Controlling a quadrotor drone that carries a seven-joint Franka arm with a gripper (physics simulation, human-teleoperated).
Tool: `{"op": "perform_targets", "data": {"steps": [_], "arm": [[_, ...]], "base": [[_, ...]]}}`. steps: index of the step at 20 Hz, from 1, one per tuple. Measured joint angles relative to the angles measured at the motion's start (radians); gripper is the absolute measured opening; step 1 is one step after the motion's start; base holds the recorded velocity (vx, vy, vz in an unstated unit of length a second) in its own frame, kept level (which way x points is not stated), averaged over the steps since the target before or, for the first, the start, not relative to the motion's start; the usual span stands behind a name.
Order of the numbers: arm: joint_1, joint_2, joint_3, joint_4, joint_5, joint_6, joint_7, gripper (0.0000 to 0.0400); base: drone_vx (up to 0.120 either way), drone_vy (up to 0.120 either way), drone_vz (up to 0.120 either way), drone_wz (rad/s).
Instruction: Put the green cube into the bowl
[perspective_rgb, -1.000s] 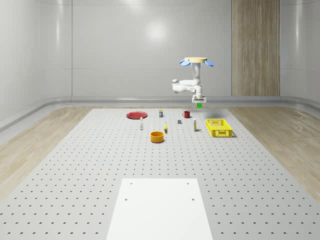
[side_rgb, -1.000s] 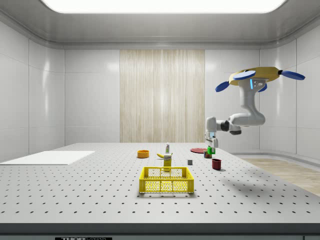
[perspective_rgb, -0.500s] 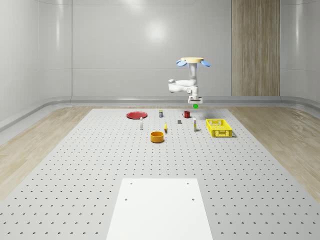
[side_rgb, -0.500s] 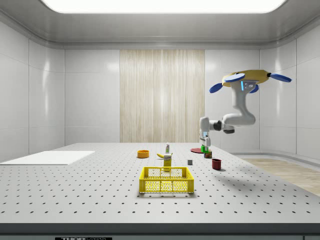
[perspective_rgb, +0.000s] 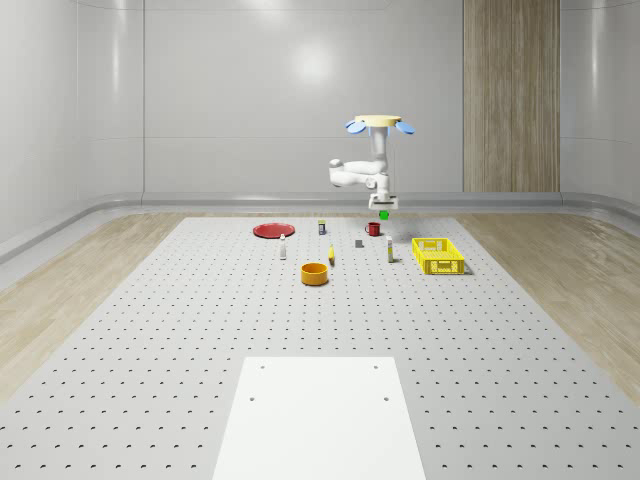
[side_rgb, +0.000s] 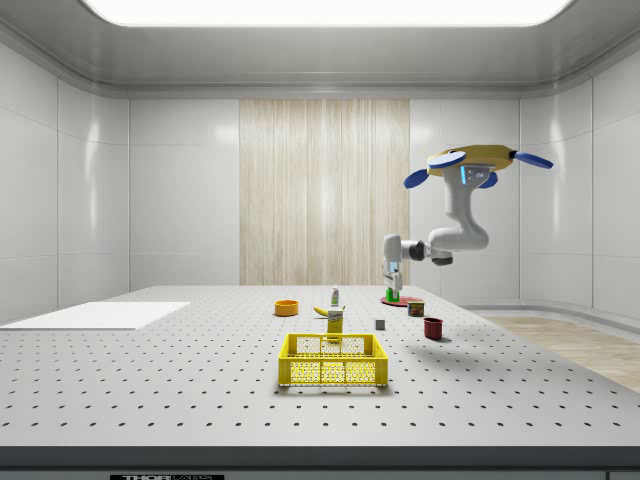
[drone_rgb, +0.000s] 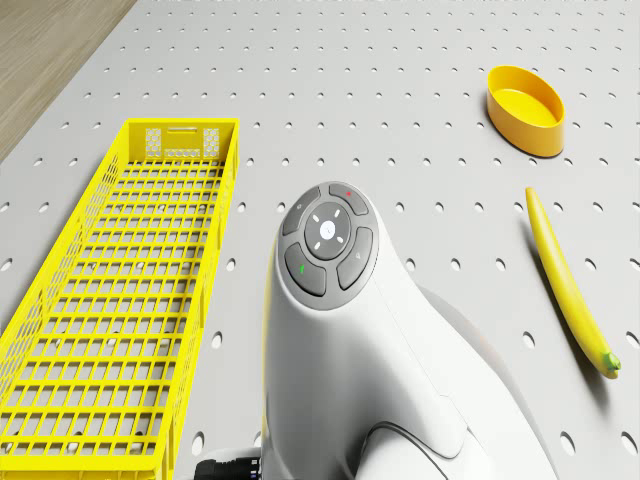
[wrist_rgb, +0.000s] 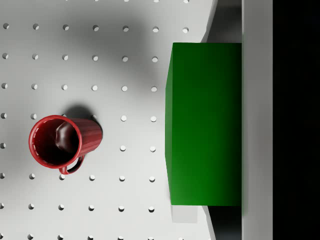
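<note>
Airborne drone hovers above table's far end, gripper clamping green cube above red mug; orange bowl well apart

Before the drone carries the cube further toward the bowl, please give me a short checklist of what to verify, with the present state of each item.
1. Cube held in gripper: ok, a finger lies against it in the wrist view.
2. Cube lifted off the table: ok.
3. Drone hovering above the table: ok.
4. Gripper over the bowl: not ok, the red mug is below.
5. Bowl empty: ok in the drone view.
6. Grip centred on cube: cannot tell.
</note>
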Motion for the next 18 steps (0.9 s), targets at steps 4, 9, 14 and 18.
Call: {"op": "perform_targets", "data": {"steps": [4, 9, 14, 18], "arm": [[-0.001, -0.006, 0.001, 0.000, 0.003, 0.006, 0.001, 0.0250], [-0.003, -0.013, 0.002, 0.001, 0.006, 0.013, 0.002, 0.0250], [-0.005, -0.020, 0.003, 0.001, 0.008, 0.019, 0.004, 0.0250], [-0.006, -0.025, 0.004, 0.001, 0.011, 0.024, 0.005, 0.0250]], "base": [[0.120, -0.120, 0.000, 0.000], [0.120, -0.120, 0.000, 0.000], [0.120, -0.120, 0.000, 0.000], [0.120, -0.120, 0.000, 0.000]]}}
